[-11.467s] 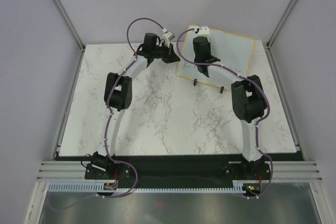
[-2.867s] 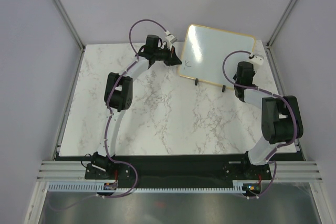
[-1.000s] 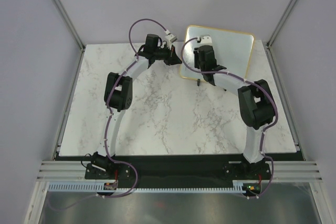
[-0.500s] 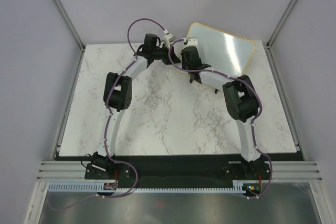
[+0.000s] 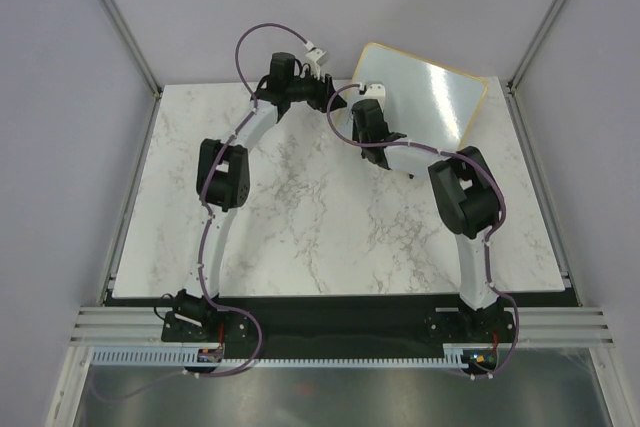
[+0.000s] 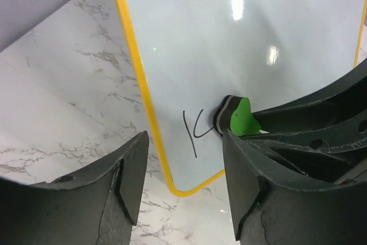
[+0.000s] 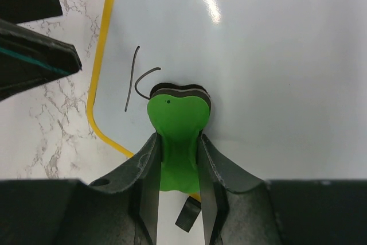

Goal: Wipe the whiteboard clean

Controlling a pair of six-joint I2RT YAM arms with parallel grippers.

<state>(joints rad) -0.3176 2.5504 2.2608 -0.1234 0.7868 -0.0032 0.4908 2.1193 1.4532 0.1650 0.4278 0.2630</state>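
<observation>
I see a white worktop [image 5: 330,227] with thin grey veins. Plain grey walls [image 5: 60,147] stand around the worktop. A black strip [image 5: 330,317] runs along its near edge.

The whiteboard [image 7: 258,55] is glossy and smooth (lamp glare streaks it), its thin rim perhaps light wood. The green eraser [image 7: 176,120] looks matt plastic over dark felt. The table [image 5: 300,217] has a marble-patterned, smooth top.

handwritten "k" [image 7: 131,78] on whiteboard [image 7: 275,55]
</observation>
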